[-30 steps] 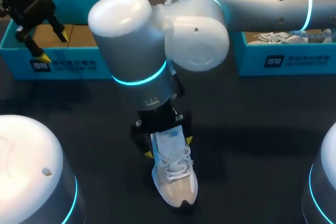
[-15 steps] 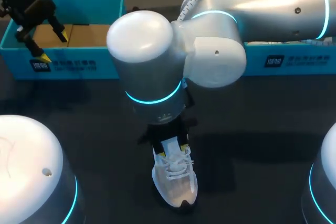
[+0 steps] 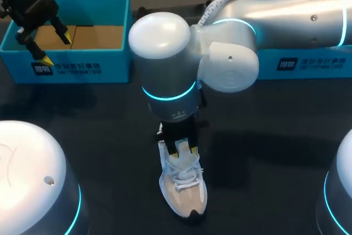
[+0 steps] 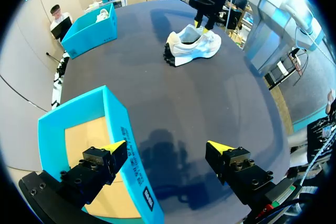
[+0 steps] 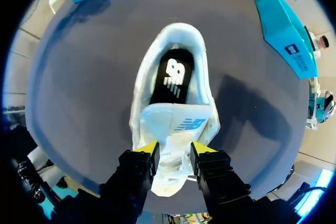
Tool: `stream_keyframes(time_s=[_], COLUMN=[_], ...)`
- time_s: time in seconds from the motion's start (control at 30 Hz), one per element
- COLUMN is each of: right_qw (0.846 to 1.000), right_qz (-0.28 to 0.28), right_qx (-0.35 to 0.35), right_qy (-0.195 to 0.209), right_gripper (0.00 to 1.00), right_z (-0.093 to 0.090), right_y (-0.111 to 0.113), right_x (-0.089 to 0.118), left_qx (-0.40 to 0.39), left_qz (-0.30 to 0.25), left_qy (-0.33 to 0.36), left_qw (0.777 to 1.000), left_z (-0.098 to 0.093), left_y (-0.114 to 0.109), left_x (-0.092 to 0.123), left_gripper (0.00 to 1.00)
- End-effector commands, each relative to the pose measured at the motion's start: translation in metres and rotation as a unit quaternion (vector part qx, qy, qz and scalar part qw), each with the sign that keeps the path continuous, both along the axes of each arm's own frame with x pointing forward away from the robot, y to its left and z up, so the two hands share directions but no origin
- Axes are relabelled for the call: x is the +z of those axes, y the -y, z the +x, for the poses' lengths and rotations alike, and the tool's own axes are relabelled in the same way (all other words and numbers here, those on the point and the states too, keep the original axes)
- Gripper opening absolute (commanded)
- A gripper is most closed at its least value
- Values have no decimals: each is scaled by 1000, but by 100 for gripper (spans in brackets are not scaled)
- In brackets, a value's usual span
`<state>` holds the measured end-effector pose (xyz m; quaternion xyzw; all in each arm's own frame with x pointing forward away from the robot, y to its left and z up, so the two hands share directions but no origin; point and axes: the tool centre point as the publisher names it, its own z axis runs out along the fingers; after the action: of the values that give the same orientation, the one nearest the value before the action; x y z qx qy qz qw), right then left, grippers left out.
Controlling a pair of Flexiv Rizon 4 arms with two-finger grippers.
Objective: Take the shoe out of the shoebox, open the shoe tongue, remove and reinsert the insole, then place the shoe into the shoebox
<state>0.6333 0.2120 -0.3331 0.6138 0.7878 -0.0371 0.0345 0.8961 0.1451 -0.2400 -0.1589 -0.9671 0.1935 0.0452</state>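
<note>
The white sneaker [image 3: 183, 185] stands on its sole near the middle of the surface's [image 3: 264, 152] near edge, with the black insole [image 5: 172, 77] inside it. The right claw [image 5: 174, 146] is set narrow at the tongue [image 5: 170, 124]; whether it grips cannot be told. The left claw [image 4: 166, 145] hangs wide apart and empty over the near wall of the blue shoebox [image 3: 82, 64] at the far left corner.

White shoe [image 3: 183, 188], beige toe; black insole [image 5: 172, 76] with white mark; turquoise shoebox [image 3: 88, 6], brown inside; dark surface [image 3: 93, 130]; left claw [image 4: 165, 145] and right claw [image 5: 173, 149] black, yellow-tipped.
</note>
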Motion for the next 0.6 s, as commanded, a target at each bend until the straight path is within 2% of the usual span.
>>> stream_keyframes(time_s=[0.03, 0.27, 0.6], right_qw=[1000, 1000, 1000], right_qz=[4, -8, 2], right_qx=[-2, 5, -3], right_qy=[3, 11, -7], right_gripper=[34, 35, 38], right_z=[0, -16, -6], right_y=[4, -8, -9], right_x=[1, 12, -20], left_qx=[0, 0, 0], left_qz=[1, 1, 1], left_qy=[1, 1, 1], left_qw=[1000, 1000, 1000], left_z=[-1, -1, -1], left_y=[0, 0, 0], left_x=[0, 0, 0], left_gripper=[100, 100, 100])
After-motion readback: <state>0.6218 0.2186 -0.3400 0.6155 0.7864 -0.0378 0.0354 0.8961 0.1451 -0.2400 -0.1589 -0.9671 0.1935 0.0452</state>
